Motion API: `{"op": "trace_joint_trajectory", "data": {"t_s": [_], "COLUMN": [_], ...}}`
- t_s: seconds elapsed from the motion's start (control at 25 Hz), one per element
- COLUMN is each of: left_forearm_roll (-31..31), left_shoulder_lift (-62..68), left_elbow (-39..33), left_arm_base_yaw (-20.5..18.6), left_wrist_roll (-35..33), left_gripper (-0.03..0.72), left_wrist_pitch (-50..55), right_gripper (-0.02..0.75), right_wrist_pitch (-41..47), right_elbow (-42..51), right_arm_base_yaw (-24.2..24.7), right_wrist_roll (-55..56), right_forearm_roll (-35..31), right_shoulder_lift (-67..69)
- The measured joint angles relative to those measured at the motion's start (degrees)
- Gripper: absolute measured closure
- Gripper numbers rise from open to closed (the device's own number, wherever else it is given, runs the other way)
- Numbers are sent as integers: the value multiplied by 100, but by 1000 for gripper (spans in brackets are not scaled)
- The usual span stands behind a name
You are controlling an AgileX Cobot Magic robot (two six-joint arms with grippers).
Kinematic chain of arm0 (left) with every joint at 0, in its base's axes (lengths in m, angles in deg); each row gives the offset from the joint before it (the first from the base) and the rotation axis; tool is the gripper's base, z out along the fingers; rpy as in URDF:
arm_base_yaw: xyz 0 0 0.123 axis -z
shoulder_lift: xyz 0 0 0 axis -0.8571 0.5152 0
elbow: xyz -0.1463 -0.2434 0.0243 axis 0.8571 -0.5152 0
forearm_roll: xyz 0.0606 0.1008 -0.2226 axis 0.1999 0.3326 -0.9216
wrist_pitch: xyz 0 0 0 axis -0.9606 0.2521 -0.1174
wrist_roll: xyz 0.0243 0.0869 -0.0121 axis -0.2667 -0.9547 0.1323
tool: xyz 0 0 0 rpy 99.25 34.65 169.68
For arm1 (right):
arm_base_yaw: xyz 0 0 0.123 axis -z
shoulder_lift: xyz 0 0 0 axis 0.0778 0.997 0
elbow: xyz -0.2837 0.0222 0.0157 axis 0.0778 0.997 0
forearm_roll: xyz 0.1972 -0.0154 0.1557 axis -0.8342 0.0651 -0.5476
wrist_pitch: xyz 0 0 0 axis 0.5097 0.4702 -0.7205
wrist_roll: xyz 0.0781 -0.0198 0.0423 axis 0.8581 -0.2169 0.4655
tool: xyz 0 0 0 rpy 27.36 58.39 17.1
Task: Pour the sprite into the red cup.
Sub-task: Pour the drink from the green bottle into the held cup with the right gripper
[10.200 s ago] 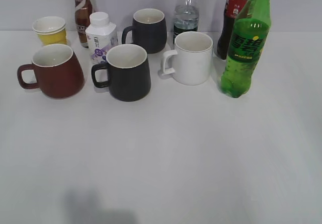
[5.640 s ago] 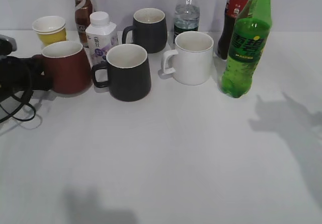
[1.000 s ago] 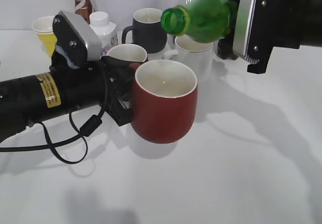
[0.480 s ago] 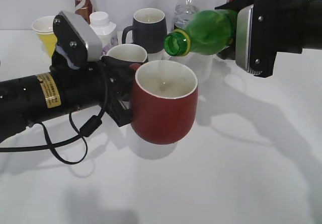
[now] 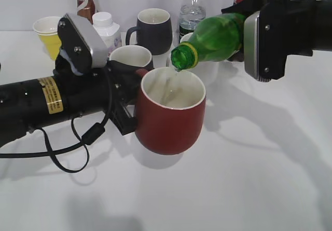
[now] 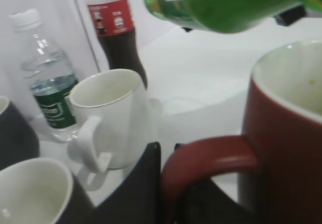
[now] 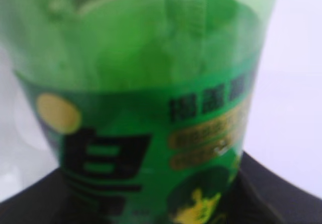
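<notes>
My right pincer (image 5: 244, 34) grips one sprite (image 5: 210, 36), my left pincer (image 5: 129, 104) grips one red cup (image 5: 168, 119), mid-frame.

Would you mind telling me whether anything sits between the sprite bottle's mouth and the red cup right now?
Nothing visible does. The sprite is tilted with its open mouth just above the red cup, and a thin stream falls straight into it.

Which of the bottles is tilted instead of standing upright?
The green sprite bottle, held by the right gripper with its open mouth over the red cup; the others stand upright behind.
</notes>
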Motion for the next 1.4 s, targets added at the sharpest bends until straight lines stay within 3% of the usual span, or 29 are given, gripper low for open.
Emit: {"op": "trace_joint_trajectory", "data": {"t_s": [1.4], "left_forearm_roll": [506], "left_shoulder_lift": [0], "left_elbow": [0], "left_arm_base_yaw": [0], "left_wrist_roll": [0], "left_gripper": [642], "left_wrist_pitch": [0], "right_gripper": [332], "right_wrist_pitch": [0], "right_elbow": [0], "right_arm_base_yaw": [0], "right_wrist_roll": [-733], "right_forearm_roll": [0], "right_shoulder_lift": [0]}}
